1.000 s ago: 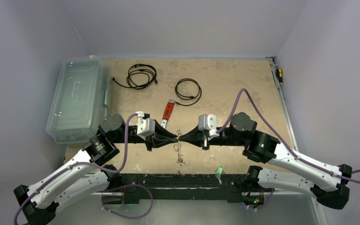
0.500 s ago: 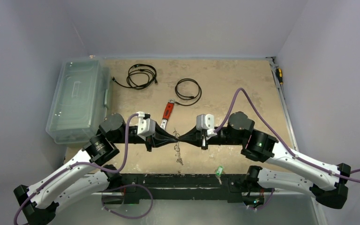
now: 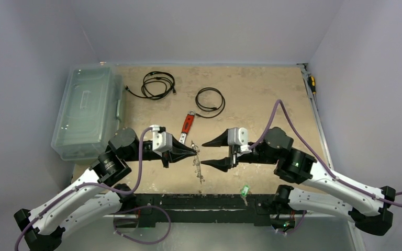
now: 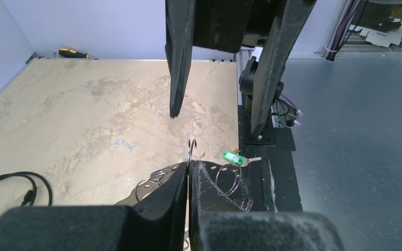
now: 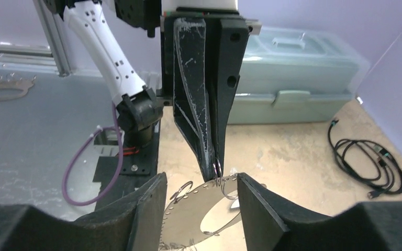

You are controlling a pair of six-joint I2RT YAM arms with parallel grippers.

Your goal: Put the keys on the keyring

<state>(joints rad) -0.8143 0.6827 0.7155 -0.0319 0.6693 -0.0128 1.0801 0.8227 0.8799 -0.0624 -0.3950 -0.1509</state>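
The keyring [image 3: 199, 166] hangs from my left gripper [image 3: 193, 151], which is shut on a small wire loop at its top. In the left wrist view the jaws [image 4: 189, 168] are pressed together with the loop [image 4: 191, 149] poking out above them. In the right wrist view the keyring [image 5: 199, 209] shows as a silvery oval piece with small rings, dangling under the left fingers [image 5: 204, 120]. My right gripper [image 3: 207, 153] stands open just right of the keyring, holding nothing. A green-headed key [image 3: 245, 190] lies on the black base rail, also visible in the left wrist view [image 4: 233, 157].
A red-handled wrench [image 3: 188, 125] lies behind the grippers. Two black coiled cables [image 3: 158, 83] [image 3: 210, 99] sit farther back. A clear plastic box [image 3: 86, 112] stands at the left edge. A screwdriver [image 3: 311, 83] lies along the right wall.
My right gripper has opened and let go of the keyring. The left gripper has closed fully on the ring and now holds it alone.
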